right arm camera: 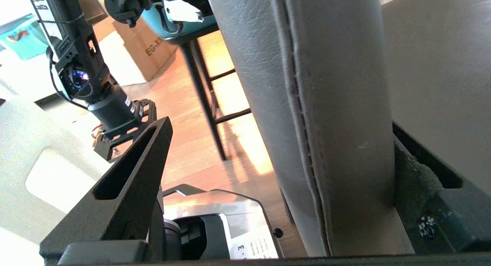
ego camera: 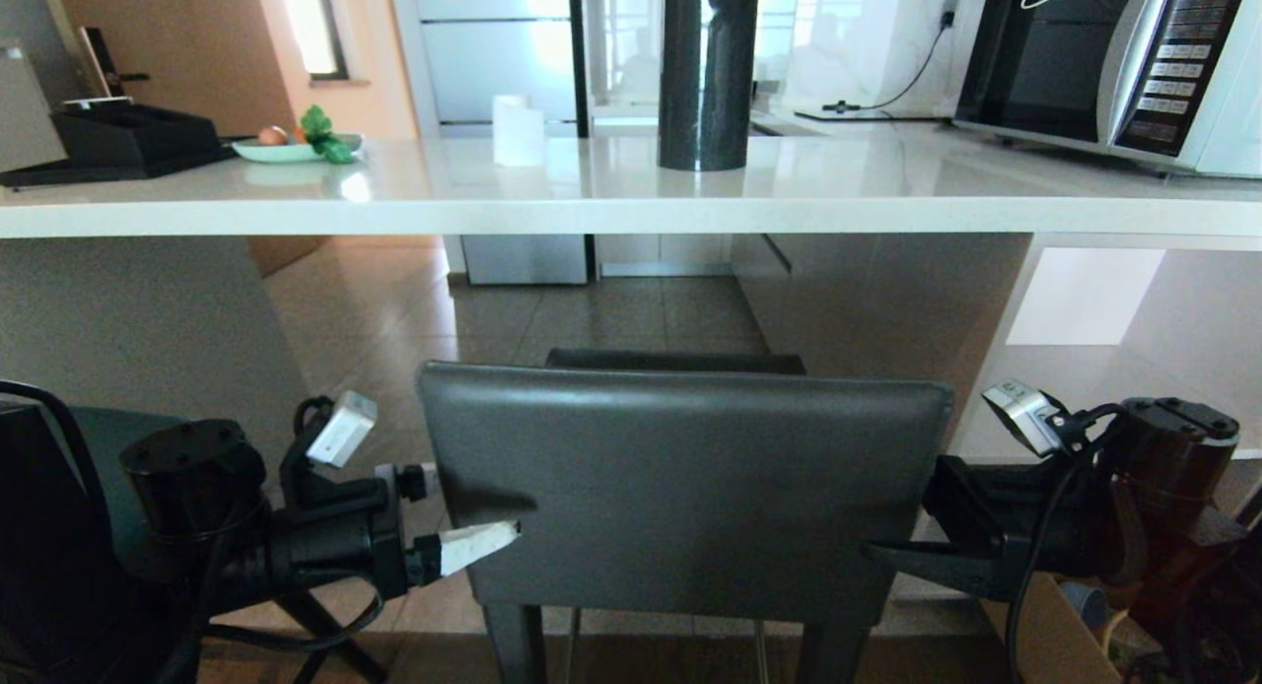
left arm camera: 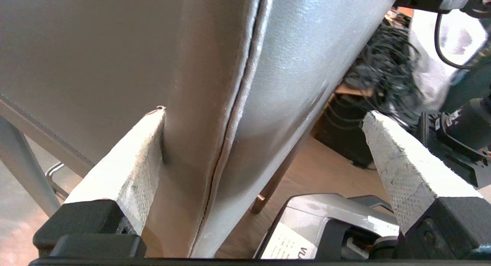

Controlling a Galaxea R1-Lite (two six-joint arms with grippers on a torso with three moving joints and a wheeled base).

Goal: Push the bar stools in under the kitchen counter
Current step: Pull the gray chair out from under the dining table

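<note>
Below the kitchen worktop (ego camera: 631, 216), both pincers, left (left arm camera: 264, 143) and right (right arm camera: 284, 162), straddle the grey stool's backrest (ego camera: 680, 487) with jaws apart, ready to push forward.

My left gripper (left arm camera: 261, 143) stands with its jaws spread wide, straddling the side edge of the dark grey stool backrest (left arm camera: 238, 86). One white textured finger (left arm camera: 126, 170) presses against the backrest's face; the other finger (left arm camera: 402, 170) is well apart from the padding. The seam of the backrest runs between them. A thin stool leg (left arm camera: 276, 181) descends to the wooden floor (left arm camera: 318, 174).
</note>
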